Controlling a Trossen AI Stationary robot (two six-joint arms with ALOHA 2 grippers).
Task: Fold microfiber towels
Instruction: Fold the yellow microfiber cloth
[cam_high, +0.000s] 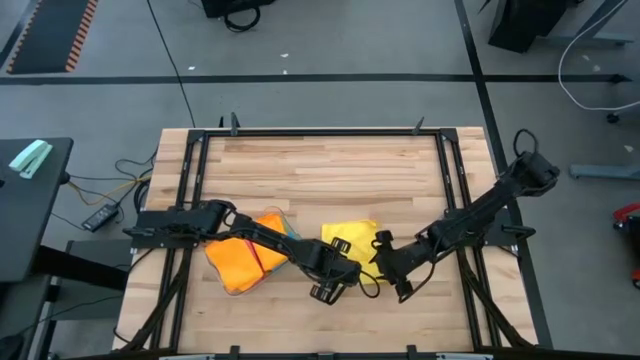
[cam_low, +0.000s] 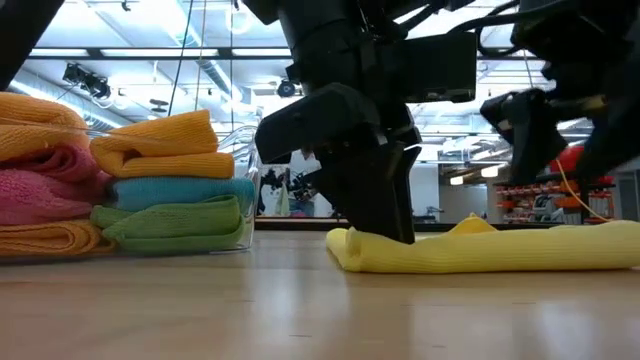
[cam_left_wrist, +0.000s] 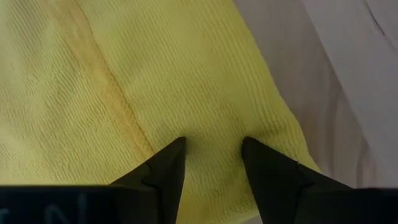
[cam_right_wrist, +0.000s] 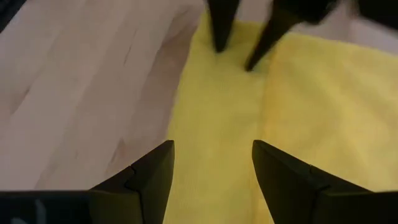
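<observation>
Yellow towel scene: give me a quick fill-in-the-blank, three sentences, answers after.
1. Both grippers are working over the ____ towel near the middle of the table.
2. The left gripper's fingers stand apart with their tips pressed on the ____.
3. In the low view, the stacked towels beside the left gripper have a ____ one at the bottom of that pile.

Missing words: yellow; towel; green

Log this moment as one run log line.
left gripper: open, tips pressing yellow towel | right gripper: open, above same towel | stage: folding
</observation>
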